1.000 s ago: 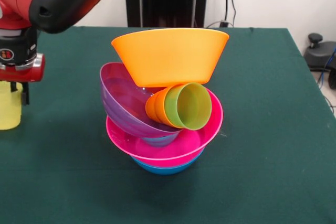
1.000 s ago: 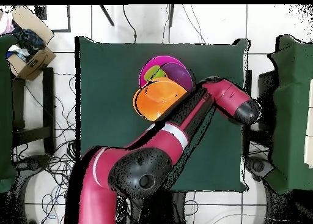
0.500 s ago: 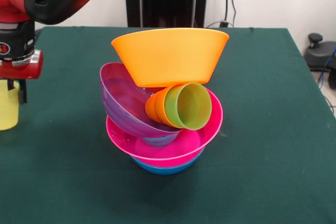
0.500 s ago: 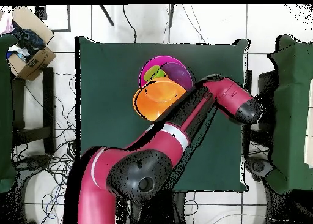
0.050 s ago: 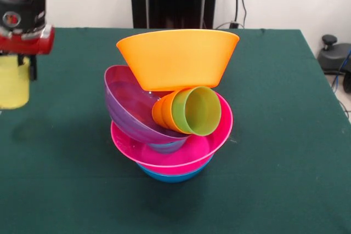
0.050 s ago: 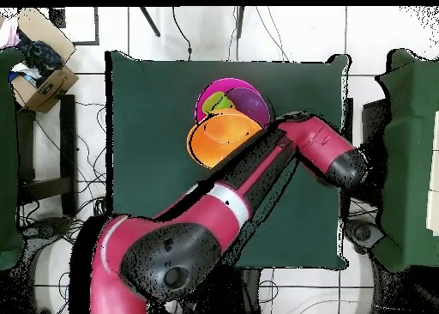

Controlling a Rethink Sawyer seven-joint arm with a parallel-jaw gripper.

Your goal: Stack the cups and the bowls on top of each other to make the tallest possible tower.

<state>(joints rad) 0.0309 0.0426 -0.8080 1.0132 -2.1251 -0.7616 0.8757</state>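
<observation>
**Operator:** From the front camera I see the gripper (image 5: 21,69) at the left edge of the picture, clamped on the pale yellow cup (image 5: 13,82). The cup hangs upright, clear of the green table (image 5: 285,135), with a faint shadow on the cloth below it.

**Partner:** And the tower?

**Operator:** The tower (image 5: 173,105) stands near the middle of the table, well apart from the held cup. At the bottom I see a blue bowl (image 5: 174,175), only its lower rim showing. A pink bowl (image 5: 181,157) sits in it. A purple bowl (image 5: 131,110) lies in the pink one, tipped so its opening faces up and to the right.

**Partner:** Any cups in there?

**Operator:** Yes. A green cup (image 5: 196,111) is nested in an orange cup (image 5: 162,111); the pair lies on its side with the mouth toward my camera, resting against the purple bowl. The big orange bowl (image 5: 178,58) sits upright on top, touching the purple bowl's rim and the cups.

**Partner:** What does the overhead view give you?

**Operator:** The red arm (image 6: 257,169) crosses the table diagonally, its far end beside the stack; it hides the gripper and yellow cup. I see the orange bowl, with pink and purple rims behind it.
</observation>
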